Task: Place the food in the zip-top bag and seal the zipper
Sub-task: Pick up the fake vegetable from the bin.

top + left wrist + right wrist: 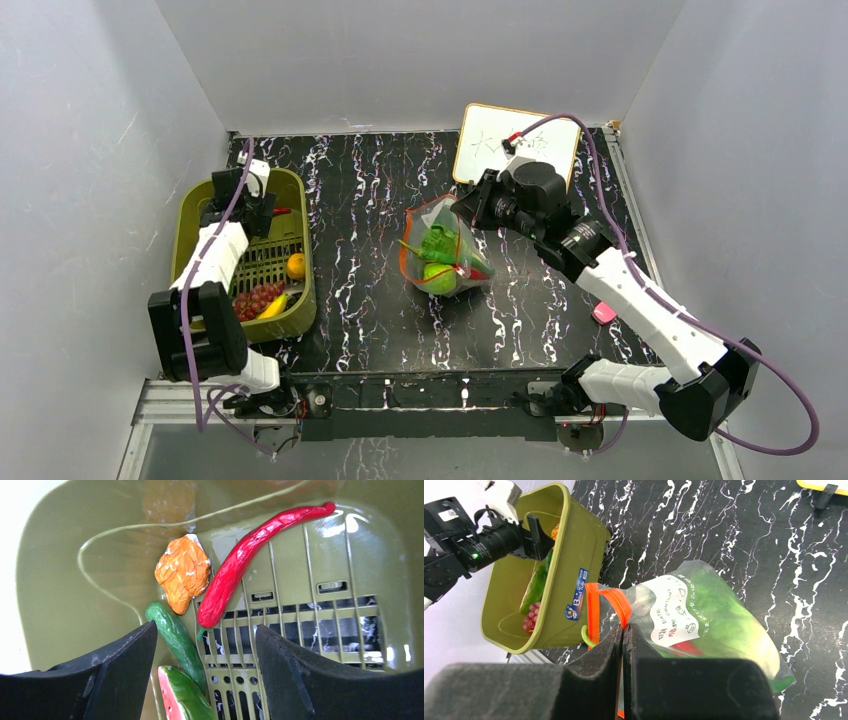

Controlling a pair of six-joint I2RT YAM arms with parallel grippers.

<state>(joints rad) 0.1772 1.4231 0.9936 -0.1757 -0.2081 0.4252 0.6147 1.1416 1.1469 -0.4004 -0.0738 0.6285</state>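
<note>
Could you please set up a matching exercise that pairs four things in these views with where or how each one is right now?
Things
1. long red toy chilli pepper
2. clear crinkly plastic zip-top bag
3. yellow-framed white board
4. left tool

Places or states
A. at the far edge of the black marbled table
B. open, above the basket floor
C. lying in the olive-green plastic basket
D. pinched at its red-orange zipper strip by the shut right tool

Pairs: 1-C, 2-D, 3-A, 4-B

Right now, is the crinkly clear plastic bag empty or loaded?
Loaded: the clear bag shows a green leafy piece and a red piece inside.
</note>
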